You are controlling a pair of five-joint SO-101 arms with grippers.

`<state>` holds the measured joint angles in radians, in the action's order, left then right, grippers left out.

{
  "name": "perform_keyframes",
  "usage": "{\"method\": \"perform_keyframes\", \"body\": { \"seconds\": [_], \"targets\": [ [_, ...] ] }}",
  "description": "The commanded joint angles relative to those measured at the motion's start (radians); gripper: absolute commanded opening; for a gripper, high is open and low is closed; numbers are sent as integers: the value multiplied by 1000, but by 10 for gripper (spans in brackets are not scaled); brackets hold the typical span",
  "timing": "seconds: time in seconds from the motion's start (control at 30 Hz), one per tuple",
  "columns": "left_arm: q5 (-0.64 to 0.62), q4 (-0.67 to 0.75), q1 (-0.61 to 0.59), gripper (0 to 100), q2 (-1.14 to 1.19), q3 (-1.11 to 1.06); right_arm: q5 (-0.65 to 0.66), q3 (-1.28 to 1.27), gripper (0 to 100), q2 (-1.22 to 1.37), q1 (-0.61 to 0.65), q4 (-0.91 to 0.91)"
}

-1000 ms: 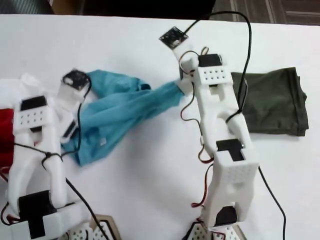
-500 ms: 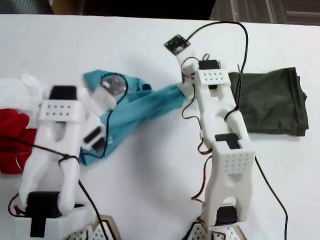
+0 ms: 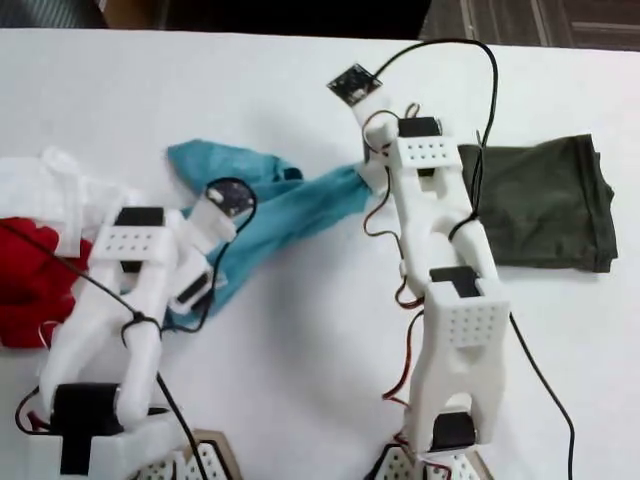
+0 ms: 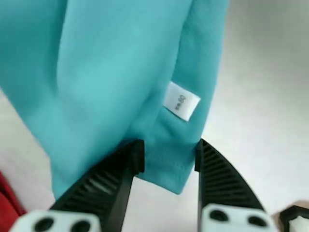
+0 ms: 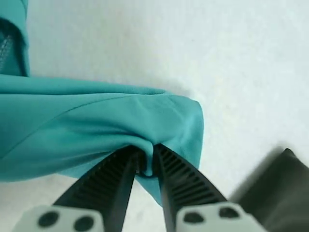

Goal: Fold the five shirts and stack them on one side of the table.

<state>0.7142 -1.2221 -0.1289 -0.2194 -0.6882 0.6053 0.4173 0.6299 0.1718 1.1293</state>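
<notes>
A small white tag [image 4: 181,101] is sewn near the hem of the teal shirt [image 3: 290,205]; its print is too blurred to read. Four shirts lie on the table [image 3: 300,350]. The teal one is stretched between the two arms in the middle. A folded green shirt [image 3: 545,205] sits flat at the right side, just beside the right arm. A red shirt [image 3: 35,285] and a white shirt [image 3: 50,190] are bunched together at the left edge. The left pincer [image 4: 168,150] stands wide, its jaws either side of the teal hem just below the tag. The right pincer [image 5: 147,154] is narrow, pinching a fold at the shirt's other end.
</notes>
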Motion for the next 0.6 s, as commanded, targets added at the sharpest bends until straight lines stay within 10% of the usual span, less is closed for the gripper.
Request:
{"method": "perform_keyframes", "body": {
  "seconds": [0.0,0.57],
  "targets": [
    [-6,12,-12,195,-35,45,-5,41,21,-5,-7,-8],
    [-3,143,-38,195,157,50,-5,41,21,-5,-5,-7]
  ]
}}
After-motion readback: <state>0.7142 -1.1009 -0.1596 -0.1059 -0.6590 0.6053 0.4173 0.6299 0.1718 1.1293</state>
